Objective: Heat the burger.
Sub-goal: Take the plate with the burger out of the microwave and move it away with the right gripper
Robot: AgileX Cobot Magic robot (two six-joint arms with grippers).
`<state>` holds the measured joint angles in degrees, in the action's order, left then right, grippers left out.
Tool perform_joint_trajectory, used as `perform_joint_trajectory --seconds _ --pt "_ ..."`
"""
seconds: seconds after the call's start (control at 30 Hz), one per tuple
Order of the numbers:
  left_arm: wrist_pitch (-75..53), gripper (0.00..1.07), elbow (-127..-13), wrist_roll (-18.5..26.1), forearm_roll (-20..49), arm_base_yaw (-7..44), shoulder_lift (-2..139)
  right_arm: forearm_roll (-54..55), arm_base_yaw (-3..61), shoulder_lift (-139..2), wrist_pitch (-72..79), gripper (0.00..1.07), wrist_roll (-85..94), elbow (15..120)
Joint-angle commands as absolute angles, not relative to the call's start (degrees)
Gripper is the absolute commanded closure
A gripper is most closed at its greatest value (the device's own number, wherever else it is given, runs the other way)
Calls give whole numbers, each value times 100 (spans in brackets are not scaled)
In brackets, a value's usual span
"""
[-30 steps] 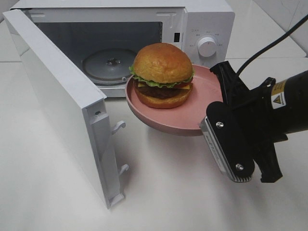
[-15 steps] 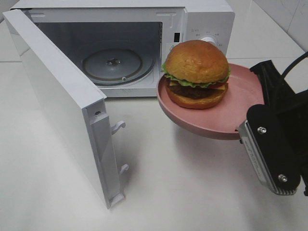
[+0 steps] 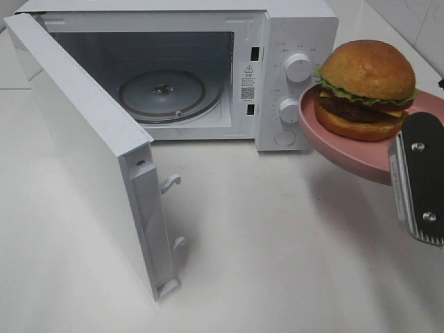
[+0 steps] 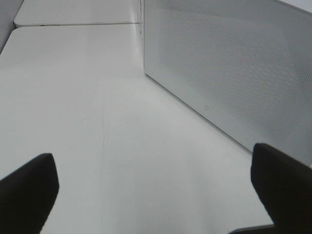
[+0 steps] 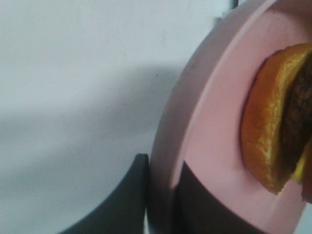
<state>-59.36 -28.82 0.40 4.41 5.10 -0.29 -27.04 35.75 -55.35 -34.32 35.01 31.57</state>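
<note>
The burger (image 3: 366, 87), a golden-brown bun over lettuce and a dark patty, sits on a round pink plate (image 3: 333, 142) held in the air at the far right, in front of the microwave's control panel. My right gripper (image 3: 411, 156) is shut on the plate's near rim. In the right wrist view its fingers (image 5: 131, 200) clamp the plate (image 5: 214, 122) edge, with the burger (image 5: 273, 126) beside them. My left gripper (image 4: 156, 195) is open and holds nothing. It hangs over bare table beside the microwave door (image 4: 234, 73) and is out of the exterior high view.
The white microwave (image 3: 291, 28) stands at the back with its door (image 3: 83, 139) swung wide open toward the front left. A glass turntable (image 3: 163, 94) lies inside. Two knobs (image 3: 298, 67) sit on the panel. White table (image 3: 277, 243) stretches in front.
My right gripper has carried the plate and burger to the right and slightly up, from in front of the microwave's opening to beside its control panel. The left gripper looks unchanged.
</note>
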Motion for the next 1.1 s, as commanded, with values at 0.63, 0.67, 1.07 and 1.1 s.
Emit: perform_joint_trajectory --seconds 0.63,0.67,1.07,1.1 --pt "-5936 6 -2865 0 458 498 -138 -4383 3570 -5426 -5340 107 -401 3214" --pt "-5936 6 -2865 0 458 498 -138 -4383 3570 -5426 -5340 107 -401 3214" --pt "-5936 6 -2865 0 458 498 -138 -4544 3570 -5426 -6509 107 -2154 3214" --pt "-5936 6 -2865 0 458 498 -138 -4492 3570 -5426 -6589 107 -2384 3214"
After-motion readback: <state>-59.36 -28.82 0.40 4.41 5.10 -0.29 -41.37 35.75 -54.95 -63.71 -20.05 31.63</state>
